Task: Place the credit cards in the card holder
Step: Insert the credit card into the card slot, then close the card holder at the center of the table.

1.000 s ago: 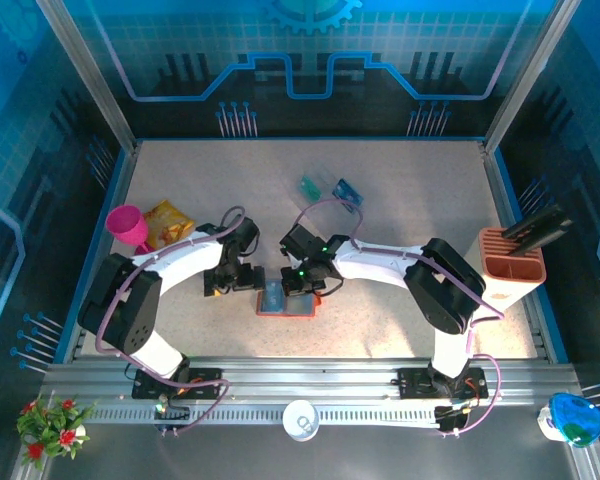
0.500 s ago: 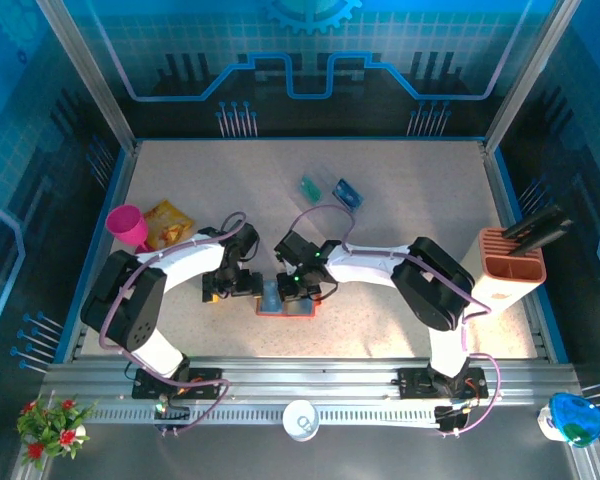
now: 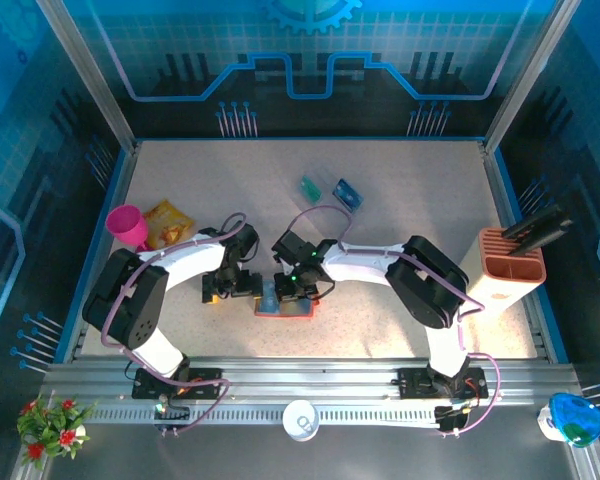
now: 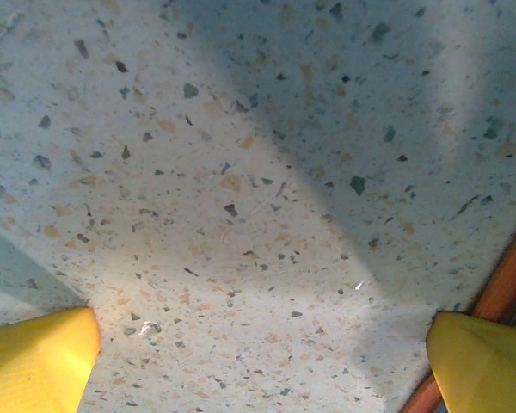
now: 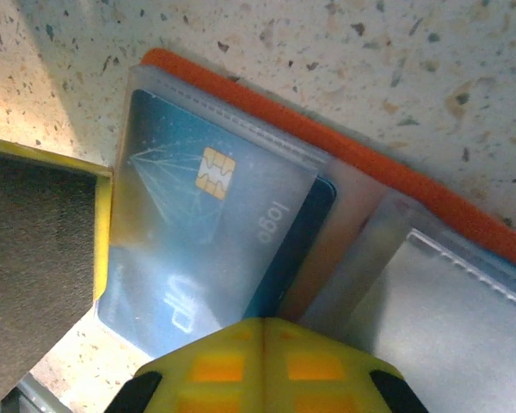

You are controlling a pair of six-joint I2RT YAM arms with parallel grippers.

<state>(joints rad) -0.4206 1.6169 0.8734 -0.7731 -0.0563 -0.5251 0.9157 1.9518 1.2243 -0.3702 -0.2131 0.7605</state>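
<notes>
Right tool (image 5: 262,334) pinched closed over pocketed credit card (image 5: 206,241); left tool (image 4: 260,344) wide.

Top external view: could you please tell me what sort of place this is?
Probably a staged robot test cell: a speckled stone-look tabletop fenced by silver aluminium frame posts, blue printed circuit-pattern wall panels, and a slotted metal rail at the near edge.
</notes>
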